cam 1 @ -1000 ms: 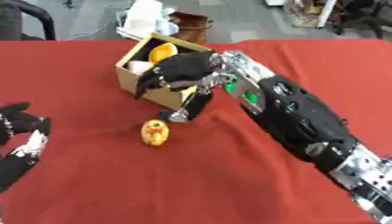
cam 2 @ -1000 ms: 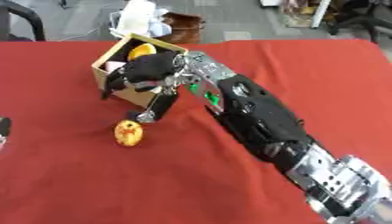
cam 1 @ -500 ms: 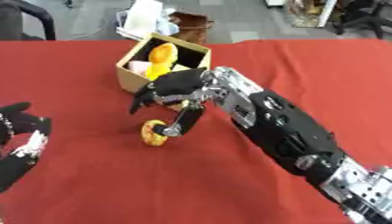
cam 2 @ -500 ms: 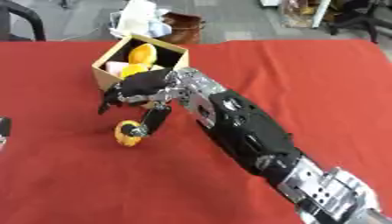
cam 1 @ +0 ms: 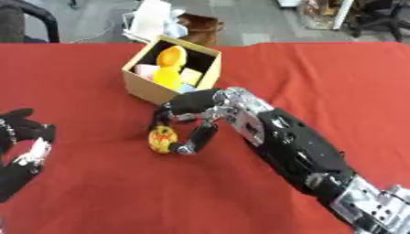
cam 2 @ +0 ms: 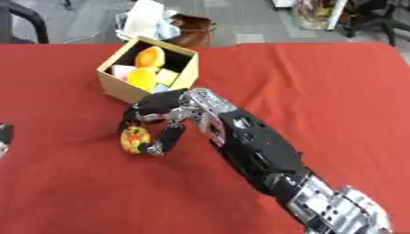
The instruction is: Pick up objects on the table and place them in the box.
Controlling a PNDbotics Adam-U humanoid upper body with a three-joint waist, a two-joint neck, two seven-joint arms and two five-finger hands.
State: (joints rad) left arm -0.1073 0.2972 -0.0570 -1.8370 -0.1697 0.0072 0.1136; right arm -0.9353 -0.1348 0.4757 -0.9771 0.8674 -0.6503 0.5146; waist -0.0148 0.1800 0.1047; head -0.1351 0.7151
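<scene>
Red tablecloth (cam 1: 96, 192) | right hand (cam 1: 192, 107) fingers curled around yellow-orange toy (cam 1: 163, 139) | just below box (cam 1: 152, 89)

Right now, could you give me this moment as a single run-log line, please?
right hand: curling round yellow-orange toy on red tablecloth | left hand: idle, open, lower left | box: holds items

A matt red cloth table cover (cam 1: 96, 192) lies under a plain tan cardboard box (cam 1: 142, 87) and a glossy black-and-silver right hand (cam 1: 191, 113).
</scene>
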